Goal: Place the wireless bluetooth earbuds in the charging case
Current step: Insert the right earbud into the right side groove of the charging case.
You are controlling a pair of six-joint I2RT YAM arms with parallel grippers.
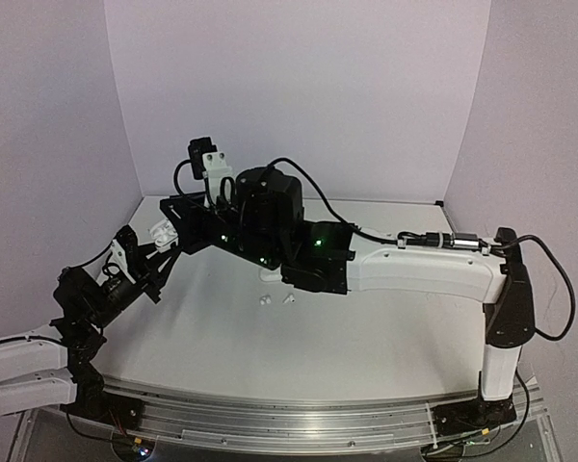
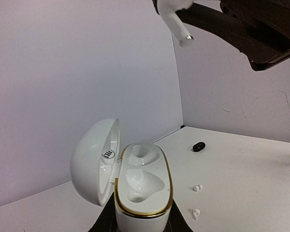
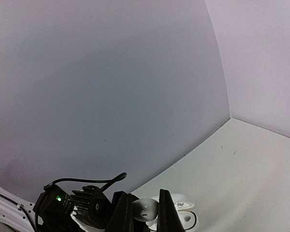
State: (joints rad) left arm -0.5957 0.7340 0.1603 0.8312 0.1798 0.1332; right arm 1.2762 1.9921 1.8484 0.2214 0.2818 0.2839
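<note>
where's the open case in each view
Top: case left of centre, small and white.
Left wrist: case bottom centre, standing open.
Right wrist: case at the bottom edge, partly hidden behind the right claw.
Shared landmark: the white bud pinched in the right claw, also at the top of the left wrist view.

Open case clamped in left pincer; white earbud overhead; black oval object on table.
</note>
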